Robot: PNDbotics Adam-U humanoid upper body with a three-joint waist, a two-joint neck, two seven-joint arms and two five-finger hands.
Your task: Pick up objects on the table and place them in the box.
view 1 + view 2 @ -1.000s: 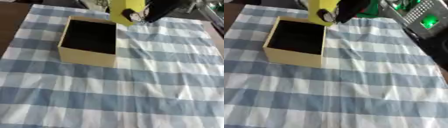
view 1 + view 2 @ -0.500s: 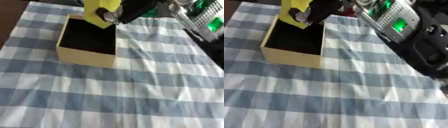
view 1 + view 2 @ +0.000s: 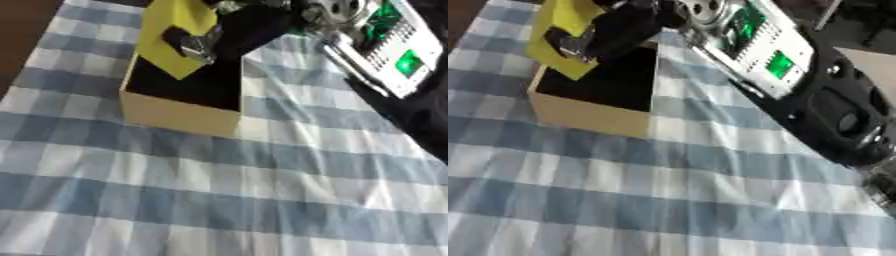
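Gripping a thick yellow object [image 3: 175,37] in the right hand [image 3: 229,36], thumb pressing its face. Hanging over the tan box [image 3: 179,116], just below the hand.

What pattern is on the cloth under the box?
Blue and white checks on the cloth, clearest in the left eye view.

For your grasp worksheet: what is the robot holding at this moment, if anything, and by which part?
The right hand holds a thick yellow object over the box, fingers on its right edge and face. The left hand is out of view.
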